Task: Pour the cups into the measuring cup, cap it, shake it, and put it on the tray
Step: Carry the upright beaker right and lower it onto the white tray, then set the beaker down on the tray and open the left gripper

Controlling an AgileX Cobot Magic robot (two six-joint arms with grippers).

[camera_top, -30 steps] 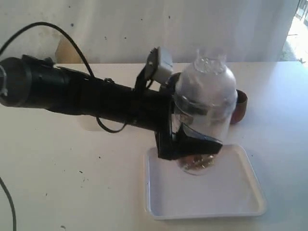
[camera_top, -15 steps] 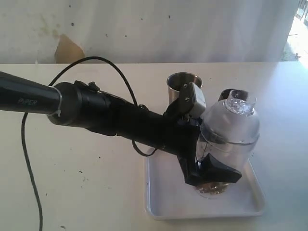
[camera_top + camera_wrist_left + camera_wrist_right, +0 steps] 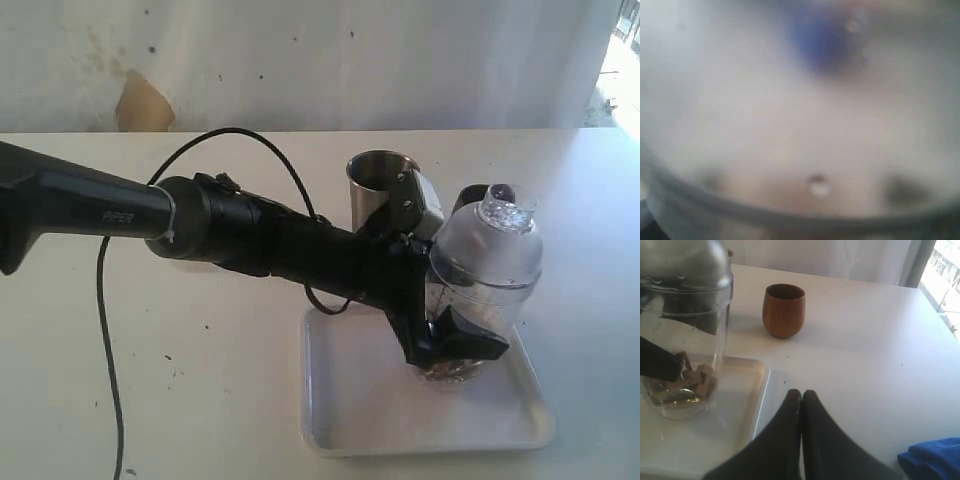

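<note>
The measuring cup (image 3: 487, 272) is a clear cylinder capped with a clear dome lid (image 3: 500, 212), and brown pieces lie at its bottom. It stands nearly upright with its base down at the tray (image 3: 345, 405), on the tray's far right part. My left gripper (image 3: 456, 338) is shut on its lower body, one black finger across the front. The left wrist view is a blur filled by the cup's wall (image 3: 800, 130). The steel tumbler (image 3: 380, 188) stands behind the arm. The wooden cup (image 3: 784, 310) stands beyond the tray. My right gripper (image 3: 801, 396) is shut and empty beside the tray (image 3: 747, 405).
A black cable (image 3: 105, 330) loops from the left arm over the table. A blue cloth (image 3: 932, 460) lies near my right gripper. A white wall runs behind the table's far edge.
The left arm has swung right and down, carrying the capped measuring cup from raised above the tray to its floor. The cup has tipped slightly to the right. The steel tumbler is uncovered.
</note>
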